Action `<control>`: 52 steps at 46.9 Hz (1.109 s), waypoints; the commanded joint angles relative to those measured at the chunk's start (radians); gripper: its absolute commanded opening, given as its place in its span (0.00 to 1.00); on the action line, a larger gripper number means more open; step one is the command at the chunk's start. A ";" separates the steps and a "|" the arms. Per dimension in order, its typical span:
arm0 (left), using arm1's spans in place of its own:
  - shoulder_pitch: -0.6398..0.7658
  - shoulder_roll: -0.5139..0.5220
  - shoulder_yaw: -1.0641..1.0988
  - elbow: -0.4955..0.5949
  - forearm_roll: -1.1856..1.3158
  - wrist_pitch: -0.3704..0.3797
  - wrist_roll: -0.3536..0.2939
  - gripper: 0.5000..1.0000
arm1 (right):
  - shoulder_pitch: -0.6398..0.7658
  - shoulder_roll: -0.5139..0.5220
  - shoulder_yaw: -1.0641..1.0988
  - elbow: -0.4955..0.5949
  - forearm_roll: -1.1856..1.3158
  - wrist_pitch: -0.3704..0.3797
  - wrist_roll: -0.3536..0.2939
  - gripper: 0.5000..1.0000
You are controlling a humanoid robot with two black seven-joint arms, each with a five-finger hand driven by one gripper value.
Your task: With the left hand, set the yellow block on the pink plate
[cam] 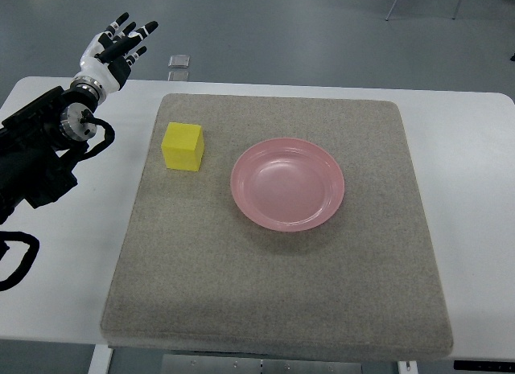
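Yellow block (183,147) sits on a grey mat (273,310) just left of the empty pink plate (287,183), apart from it, so the move looks short. Left robot hand (119,46) is raised past the worktop's (467,149) far-left corner, fingers spread, holding nothing, well away from block. Grasp not yet started.

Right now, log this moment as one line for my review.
left hand: open, raised at table's far-left corner | yellow block: on mat, left of pink plate | plate: empty | right arm: out of view
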 commanded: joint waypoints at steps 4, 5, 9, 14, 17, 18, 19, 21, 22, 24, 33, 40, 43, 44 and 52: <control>0.002 0.000 0.000 0.002 0.002 0.002 0.000 0.98 | 0.000 0.000 0.000 0.000 0.000 0.000 0.000 0.85; 0.003 0.000 0.000 0.000 0.002 0.005 0.000 0.98 | 0.000 0.000 0.000 0.000 0.000 0.000 0.000 0.85; 0.003 0.002 0.006 0.000 0.004 0.002 0.003 0.98 | 0.000 0.000 0.000 0.000 0.000 0.000 0.000 0.85; -0.003 0.011 0.035 -0.001 0.005 0.000 0.009 0.98 | 0.000 0.000 0.000 0.000 0.000 0.000 0.000 0.85; -0.014 0.012 0.077 -0.001 0.007 -0.001 0.015 0.98 | 0.000 0.000 0.000 0.000 0.000 0.000 0.000 0.85; -0.017 0.014 0.097 -0.004 0.008 -0.001 0.015 0.98 | 0.000 0.000 0.000 0.000 0.000 0.000 0.000 0.85; -0.018 0.014 0.119 -0.005 0.013 -0.005 0.017 0.98 | 0.000 0.000 0.000 0.000 0.000 0.000 0.000 0.85; -0.026 0.015 0.170 -0.005 0.023 -0.008 0.017 0.98 | 0.000 0.000 0.000 0.000 0.000 0.000 0.000 0.85; -0.032 0.017 0.195 -0.005 0.031 -0.009 0.017 0.98 | 0.000 0.000 0.000 0.000 0.000 0.000 0.000 0.85; -0.047 0.026 0.239 -0.006 0.049 -0.009 0.017 0.98 | 0.000 0.000 0.000 0.000 0.000 0.000 0.000 0.85; -0.081 0.067 0.311 -0.052 0.181 -0.020 0.020 0.98 | 0.000 0.000 0.000 0.000 0.000 0.000 0.000 0.85; -0.095 0.138 0.313 -0.147 0.379 -0.044 0.029 0.98 | 0.000 0.000 0.000 0.000 0.000 0.000 0.000 0.85; -0.103 0.170 0.313 -0.187 0.468 -0.083 0.040 0.98 | 0.000 0.000 0.000 0.000 0.000 0.000 0.000 0.85; -0.104 0.181 0.313 -0.196 0.491 -0.098 0.044 0.98 | 0.000 0.000 0.000 0.000 0.000 0.000 0.000 0.85; -0.127 0.225 0.313 -0.215 0.612 -0.208 0.120 0.98 | 0.000 0.000 0.000 0.000 0.000 0.000 0.000 0.85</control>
